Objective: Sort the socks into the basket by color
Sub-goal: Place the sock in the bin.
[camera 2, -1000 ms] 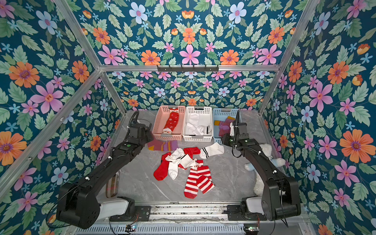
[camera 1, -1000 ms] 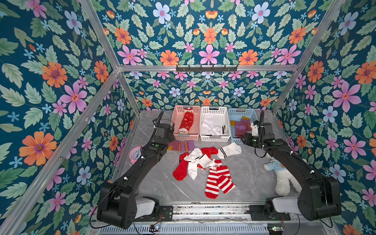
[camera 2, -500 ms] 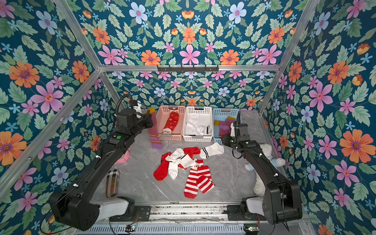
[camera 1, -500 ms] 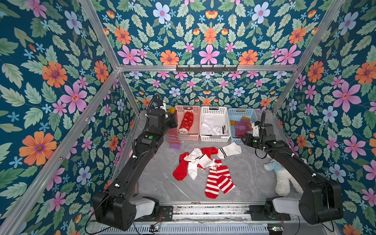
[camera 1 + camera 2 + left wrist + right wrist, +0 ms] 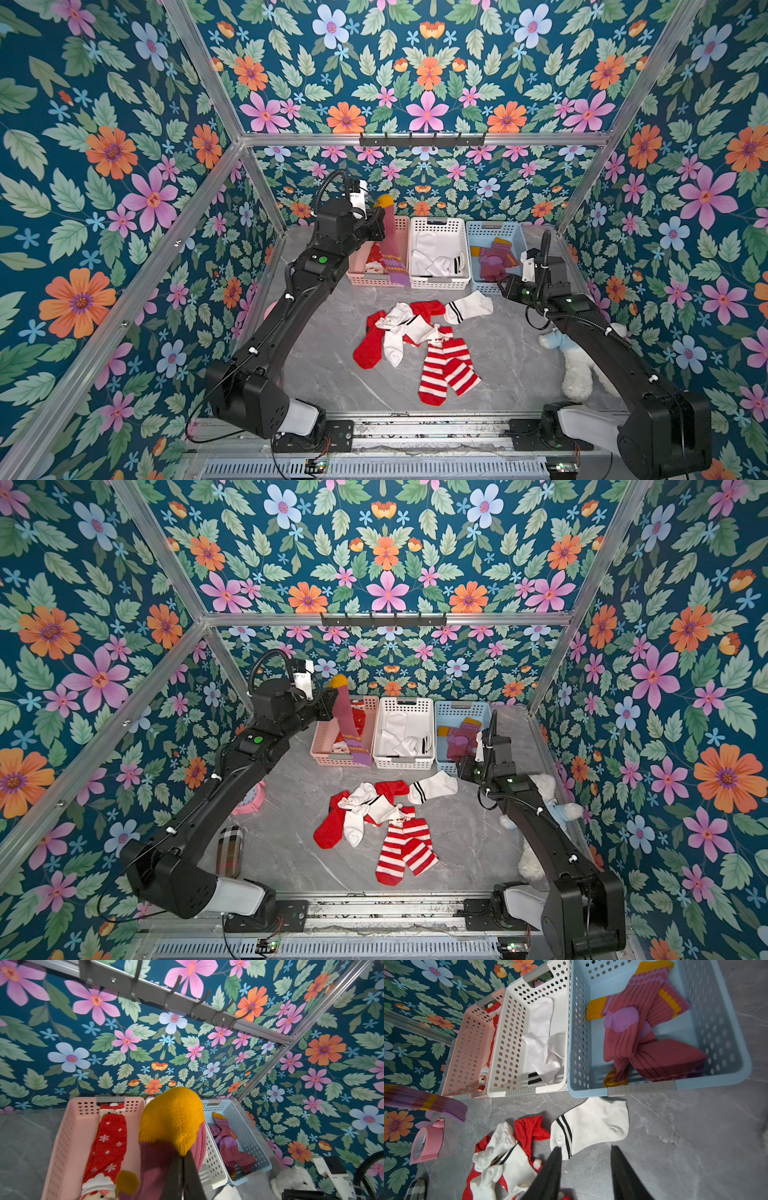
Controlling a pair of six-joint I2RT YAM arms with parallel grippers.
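My left gripper [image 5: 379, 227] is shut on a maroon-purple sock with a mustard toe [image 5: 390, 249], held high so that it hangs over the pink basket [image 5: 365, 279]. The wrist view shows its mustard toe [image 5: 172, 1113] bulging above the shut left gripper [image 5: 182, 1157]. My right gripper [image 5: 585, 1149] is open, low over the table beside a white sock with black bands [image 5: 593, 1124]. Red, white and striped socks [image 5: 444, 370] lie heaped mid-table. The white basket [image 5: 440, 283] holds white socks. The blue basket [image 5: 741, 1064] holds maroon socks [image 5: 643, 1039].
A white plush bear [image 5: 577, 370] lies by the right arm. A pink alarm clock [image 5: 249, 800] and a tan plaid case [image 5: 228, 850] sit along the left wall. A hook rail [image 5: 422, 139] runs across the back wall above the baskets.
My left arm has lifted the maroon sock off the table, up and back to above the pink basket. The right arm has barely moved.
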